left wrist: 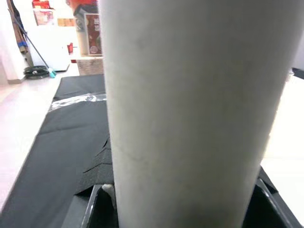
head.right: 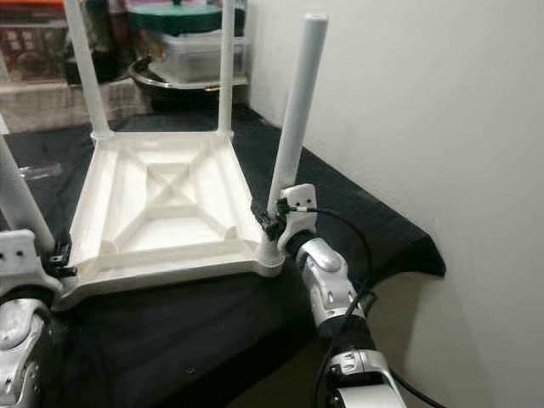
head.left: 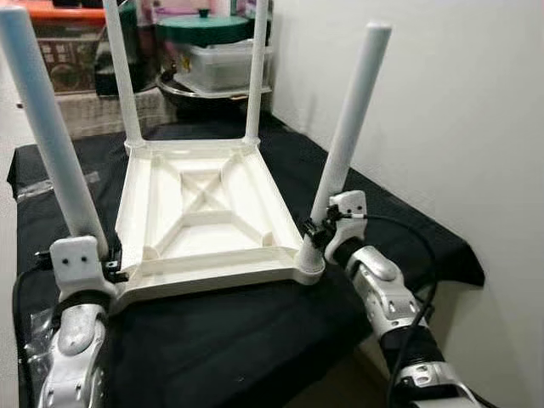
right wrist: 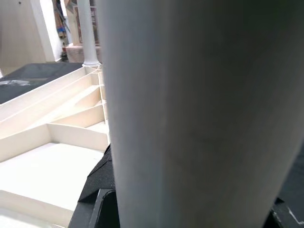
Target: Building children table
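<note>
Two near legs rise upright in my grips: left pincer [head.left: 109, 259] clamps the left leg [head.left: 51, 140], right pincer [head.left: 320, 228] the right leg [head.left: 348, 119], both standing in corners of the upturned tabletop [head.left: 204, 212]

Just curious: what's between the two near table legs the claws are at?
The upturned tabletop's near rim, running from the left near leg to the right near leg, seen in the left eye view.

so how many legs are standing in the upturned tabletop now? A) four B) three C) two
A: four white legs rise from the corners of the upturned tabletop; the left gripper is at the near left leg and the right gripper at the near right leg.
</note>
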